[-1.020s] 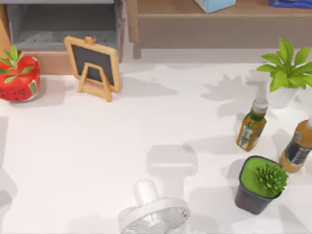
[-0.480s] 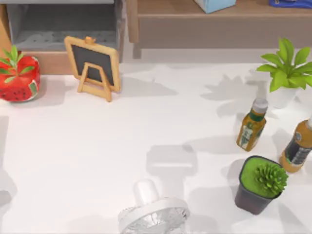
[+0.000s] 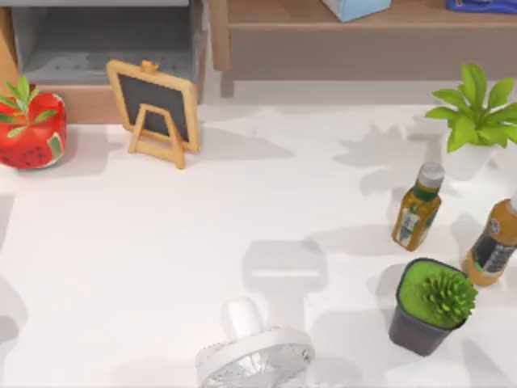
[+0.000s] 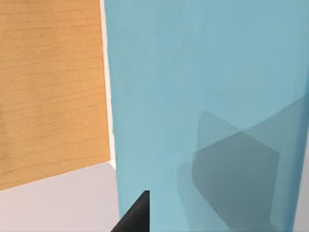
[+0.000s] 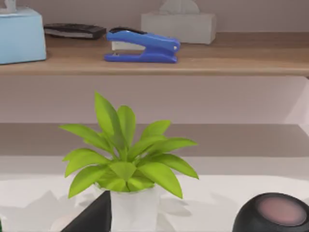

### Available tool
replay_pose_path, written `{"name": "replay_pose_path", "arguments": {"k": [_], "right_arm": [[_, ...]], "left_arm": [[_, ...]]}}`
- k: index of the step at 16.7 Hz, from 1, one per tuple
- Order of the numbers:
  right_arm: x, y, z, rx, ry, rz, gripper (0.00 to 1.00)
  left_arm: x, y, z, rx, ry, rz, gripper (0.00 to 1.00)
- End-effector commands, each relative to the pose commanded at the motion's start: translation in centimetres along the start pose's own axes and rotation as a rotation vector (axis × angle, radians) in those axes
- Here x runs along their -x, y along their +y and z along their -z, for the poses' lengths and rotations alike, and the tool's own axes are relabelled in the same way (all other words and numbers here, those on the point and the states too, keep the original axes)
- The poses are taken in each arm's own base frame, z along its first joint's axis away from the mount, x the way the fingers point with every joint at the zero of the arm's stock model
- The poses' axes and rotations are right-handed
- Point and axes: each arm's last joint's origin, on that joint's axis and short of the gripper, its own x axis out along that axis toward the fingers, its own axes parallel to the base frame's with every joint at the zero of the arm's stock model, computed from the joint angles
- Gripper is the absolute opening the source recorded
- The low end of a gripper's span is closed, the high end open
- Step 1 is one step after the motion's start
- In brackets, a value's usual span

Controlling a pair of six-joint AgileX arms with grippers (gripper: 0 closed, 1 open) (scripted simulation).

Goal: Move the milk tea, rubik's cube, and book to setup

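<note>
Pretty bright, even light all round. On the white table (image 3: 161, 242) the shadows are soft and grey with fuzzy edges; the little chalkboard easel (image 3: 155, 109) and the leafy plant (image 3: 472, 113) throw theirs sideways across the top. No harsh glare anywhere. The left wrist view has a pale blue surface (image 4: 203, 96) with a faint angular shadow on it.
</note>
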Motion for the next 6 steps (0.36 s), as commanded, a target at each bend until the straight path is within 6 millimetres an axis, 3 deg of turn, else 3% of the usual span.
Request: {"name": "replay_pose_path", "arguments": {"k": [6], "right_arm": [[0.00,0.00,0.00,0.000,0.000,0.000,1.00]], "left_arm": [[0.00,0.00,0.00,0.000,0.000,0.000,1.00]]}}
